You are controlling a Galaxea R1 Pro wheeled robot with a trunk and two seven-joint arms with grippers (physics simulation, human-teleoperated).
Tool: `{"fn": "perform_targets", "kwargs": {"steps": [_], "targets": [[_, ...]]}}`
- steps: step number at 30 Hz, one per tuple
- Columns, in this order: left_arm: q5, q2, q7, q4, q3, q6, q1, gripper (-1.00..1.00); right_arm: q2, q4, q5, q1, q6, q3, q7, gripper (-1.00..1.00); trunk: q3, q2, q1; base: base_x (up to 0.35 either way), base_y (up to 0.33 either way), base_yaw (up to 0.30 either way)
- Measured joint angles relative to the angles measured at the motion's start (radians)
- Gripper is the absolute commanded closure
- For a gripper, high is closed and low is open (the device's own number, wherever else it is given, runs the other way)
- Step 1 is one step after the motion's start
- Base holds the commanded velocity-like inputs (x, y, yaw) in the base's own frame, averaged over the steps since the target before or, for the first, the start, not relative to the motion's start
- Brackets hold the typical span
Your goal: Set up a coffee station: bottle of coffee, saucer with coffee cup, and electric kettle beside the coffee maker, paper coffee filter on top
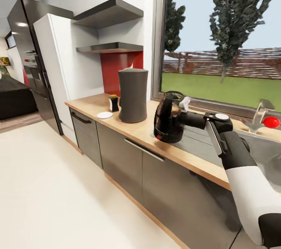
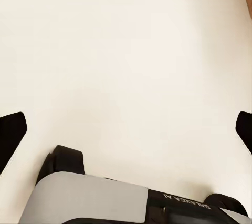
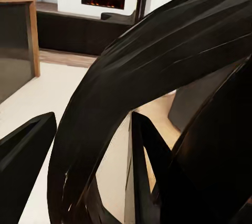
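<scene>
On the wooden countertop (image 1: 128, 128) stands the tall dark grey coffee maker (image 1: 132, 95). Left of it are a small dark bottle of coffee (image 1: 113, 103) with a yellow lid and a flat white saucer (image 1: 104, 115). To the right of the coffee maker is the glossy black electric kettle (image 1: 168, 121), its base low at the counter by the sink's drainboard. My right gripper (image 1: 182, 112) is shut on the kettle's handle (image 3: 105, 103), which passes between the fingers (image 3: 26, 145). My left gripper (image 2: 126, 129) is open over bare floor, holding nothing.
A sink with a tap (image 1: 260, 113) and a red object (image 1: 271, 122) lies right of the kettle. Two dark wall shelves (image 1: 111, 48) hang above the counter's left end, beside a white cabinet (image 1: 58, 73) and a black oven column (image 1: 27, 58). Pale floor (image 1: 58, 186) lies in front.
</scene>
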Motion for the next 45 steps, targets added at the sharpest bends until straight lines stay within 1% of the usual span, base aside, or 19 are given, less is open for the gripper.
{"fn": "perform_targets", "kwargs": {"steps": [7, 18, 33, 38, 45], "targets": [[0.0, 0.0, 0.0, 0.0, 0.0, 0.0, 0.0, -1.0, -0.001, 0.002, 0.002, 0.0, 0.001, -0.001, -0.001, 1.0, 0.0, 0.0, 0.0, 0.297, 0.009, 0.065], [0.0, 0.0, 0.0, 0.001, 0.0, 0.001, 0.0, -1.0, -0.002, 0.016, 0.001, 0.0, 0.001, -0.003, -0.002, 1.0, 0.0, 0.0, 0.001, 0.025, -0.002, 0.001], [0.0, 0.0, 0.0, 0.0, 0.0, 0.001, 0.0, -1.0, -0.002, 0.017, 0.003, 0.0, -0.001, -0.003, -0.013, 1.0, 0.0, 0.0, 0.0, 0.177, 0.0, 0.0], [0.0, 0.0, -0.001, 0.0, 0.0, 0.001, 0.0, -1.0, -0.001, 0.018, 0.005, 0.0, -0.003, -0.003, -0.039, 1.0, 0.0, 0.0, 0.001, 0.073, 0.006, 0.0], [0.0, 0.0, -0.001, 0.0, 0.0, 0.001, 0.0, -1.0, 0.0, 0.033, 0.005, 0.0, -0.002, -0.003, -0.054, 1.0, 0.0, 0.0, 0.0, 0.159, 0.083, 0.0]]}}
